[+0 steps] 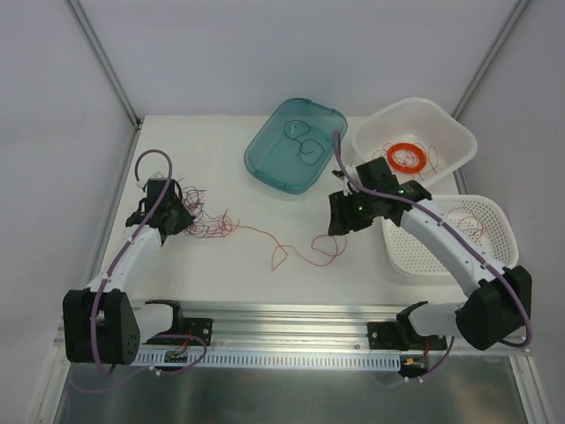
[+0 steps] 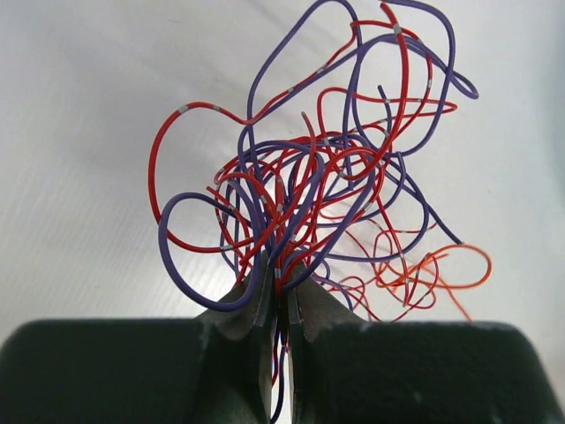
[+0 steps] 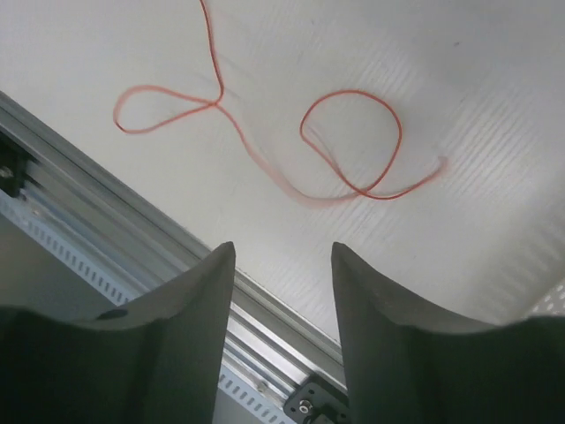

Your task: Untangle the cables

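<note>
The cables (image 2: 300,203) are showing red, violet-blue and orange; the bin (image 1: 265,155) teal, the far basket (image 1: 446,124) and near basket (image 1: 410,258) white, the ring coil (image 1: 407,157) bright orange.

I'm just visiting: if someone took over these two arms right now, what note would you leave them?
Left gripper: shut on the cables, a wad at the left side of the table.
Right gripper: open, empty, above a loose red strand lying on the table.
Done: that strand trails out of the wad.
Left: red and purple wires are knotted together; separate them.
</note>
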`<state>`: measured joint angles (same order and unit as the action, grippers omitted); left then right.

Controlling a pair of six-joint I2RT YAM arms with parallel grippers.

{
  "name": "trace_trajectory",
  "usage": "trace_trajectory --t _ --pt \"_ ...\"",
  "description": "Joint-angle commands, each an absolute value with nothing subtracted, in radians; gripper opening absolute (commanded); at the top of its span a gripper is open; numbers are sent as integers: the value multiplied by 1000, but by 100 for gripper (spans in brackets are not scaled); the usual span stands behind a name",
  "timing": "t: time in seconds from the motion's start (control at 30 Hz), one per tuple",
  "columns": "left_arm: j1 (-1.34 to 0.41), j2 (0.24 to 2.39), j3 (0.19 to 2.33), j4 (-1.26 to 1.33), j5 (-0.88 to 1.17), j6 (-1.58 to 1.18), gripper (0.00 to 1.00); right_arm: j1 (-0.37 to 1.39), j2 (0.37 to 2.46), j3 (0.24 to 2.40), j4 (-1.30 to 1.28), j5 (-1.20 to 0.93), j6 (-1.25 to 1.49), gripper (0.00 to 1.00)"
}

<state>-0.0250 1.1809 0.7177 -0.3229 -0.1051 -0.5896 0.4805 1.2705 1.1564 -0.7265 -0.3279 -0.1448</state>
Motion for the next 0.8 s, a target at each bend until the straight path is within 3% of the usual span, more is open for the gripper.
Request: trace_trajectory --t 0.0,0.07,0.4,0.73,0.77 --pt "-23 1094 683 -341 -8 -511 0 569 1285 1167 -700 -298 -164 54" --pt "-23 1054 666 -345 -2 -509 0 625 1334 1186 -670 -279 -166 58" --pt "-23 913 620 -373 118 -514 0 805 1618 1285 -416 -339 -178 60" --pt "-23 816 676 -442 228 -552 0 818 1818 1333 -166 -463 -199 63" --pt "-23 812 695 -449 235 -552 0 818 1824 1335 -152 -477 -202 67"
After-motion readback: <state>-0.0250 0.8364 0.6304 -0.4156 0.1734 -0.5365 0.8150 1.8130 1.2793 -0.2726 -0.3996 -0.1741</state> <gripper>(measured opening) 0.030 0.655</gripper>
